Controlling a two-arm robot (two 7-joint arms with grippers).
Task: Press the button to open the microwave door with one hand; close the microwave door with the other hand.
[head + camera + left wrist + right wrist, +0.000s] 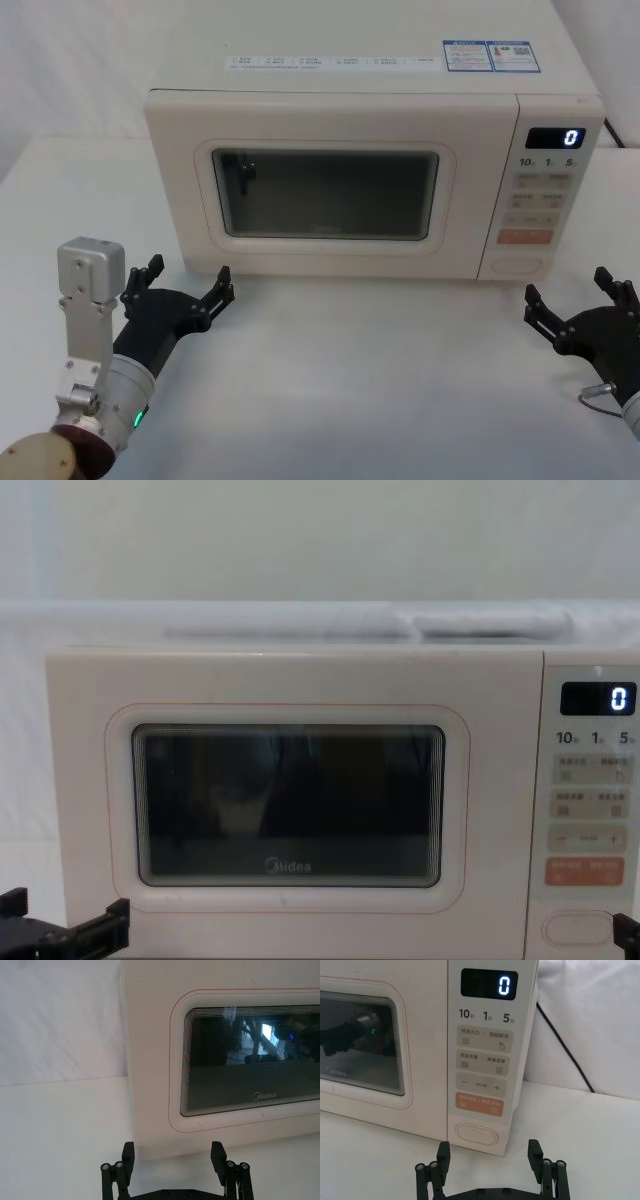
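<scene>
Nearest us, our left gripper [187, 282] hovers with its fingers spread, holding nothing, just short of the lower left corner of the microwave door [325, 190], which sits shut and flush ahead of it. Our right gripper [570, 294] is likewise released, low over the white table [360, 380]. We see the button [477, 1134] straight ahead of it and apart from its fingertips, below the orange-red key [479, 1104]

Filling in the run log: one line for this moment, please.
door shut | button unpressed | left end effector open, before door | right end effector open, before button
</scene>
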